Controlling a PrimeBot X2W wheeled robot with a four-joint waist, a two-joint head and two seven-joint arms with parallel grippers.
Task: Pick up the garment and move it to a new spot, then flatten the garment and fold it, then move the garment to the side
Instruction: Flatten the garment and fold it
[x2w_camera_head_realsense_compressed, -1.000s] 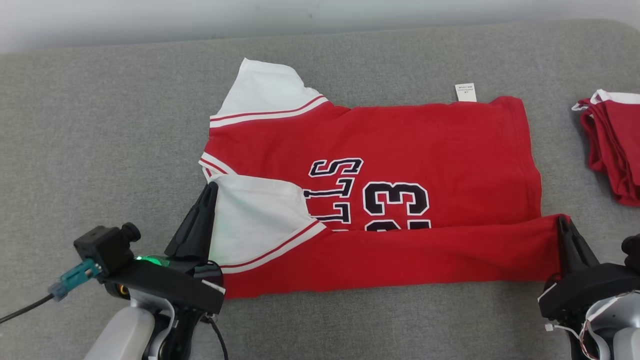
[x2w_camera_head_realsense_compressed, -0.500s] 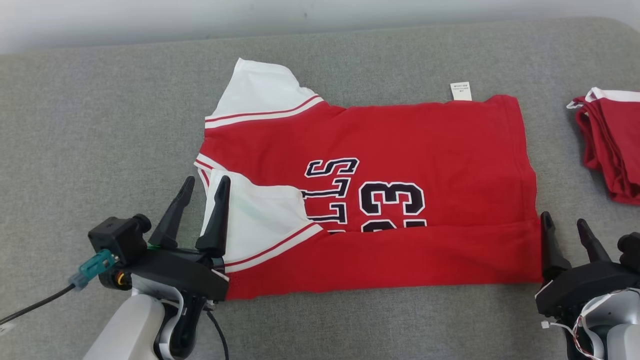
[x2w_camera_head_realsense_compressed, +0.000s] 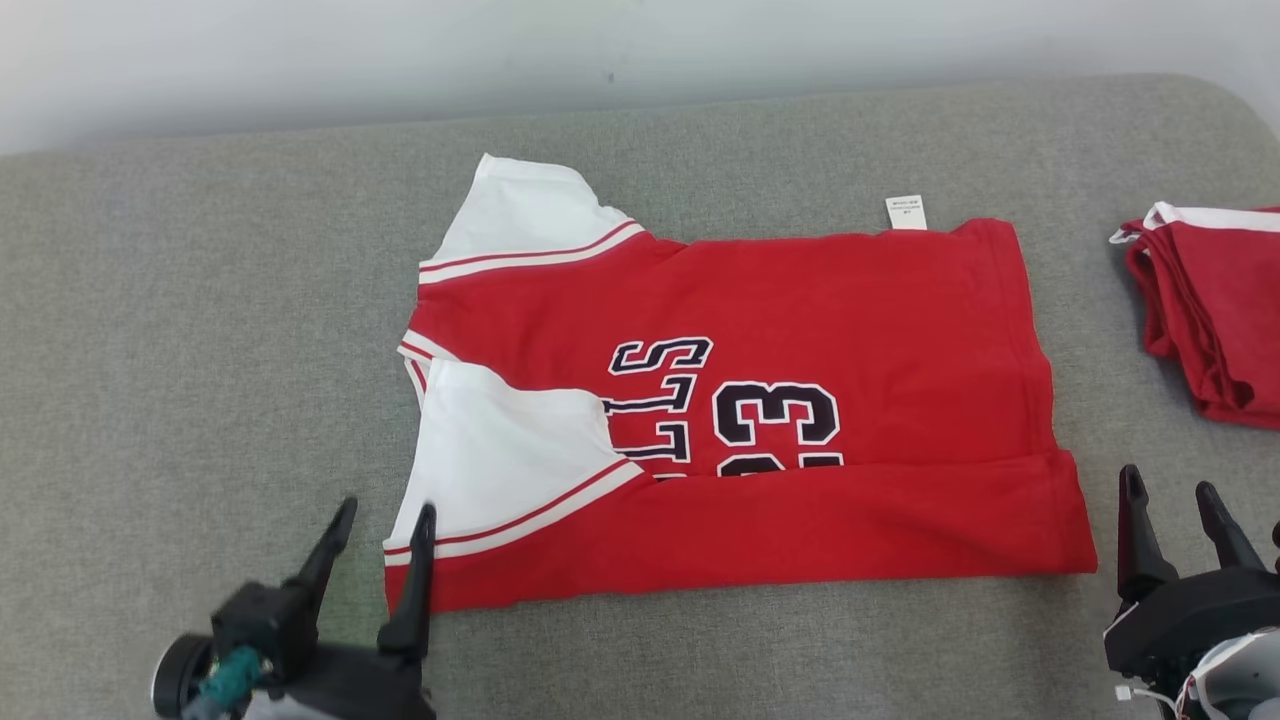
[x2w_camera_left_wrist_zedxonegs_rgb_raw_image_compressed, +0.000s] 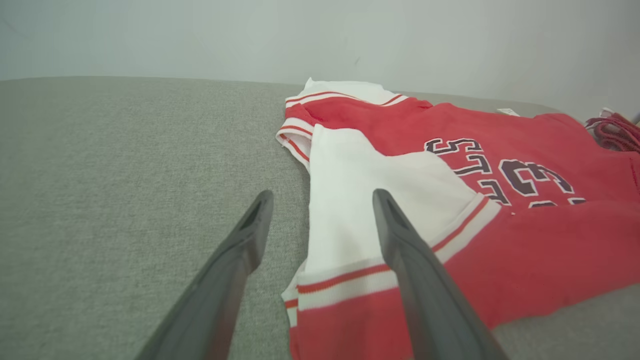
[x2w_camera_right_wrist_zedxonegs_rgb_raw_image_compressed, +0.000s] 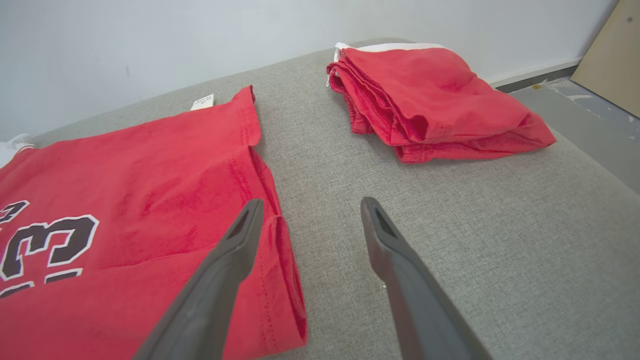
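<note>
The left hand sits low by the bench's near edge, fingers pointing toward the far edge and spread apart with nothing between them. One finger is over bare grey fabric, the other at the near left corner of the jersey, by the striped cuff of its white sleeve. The right hand is posed the same way, fingers parted and empty, over bare bench just beyond the jersey's near hem corner. A folded stack of red garments lies at the right edge, well apart from the jersey. A small white care label sticks out of the jersey's far side. The jersey lies flat mid-bench, long axis parallel to the near edge, sleeves and collar toward the left, hem toward the right. Its near long side is folded over the body, covering the lower part of the "23".
</note>
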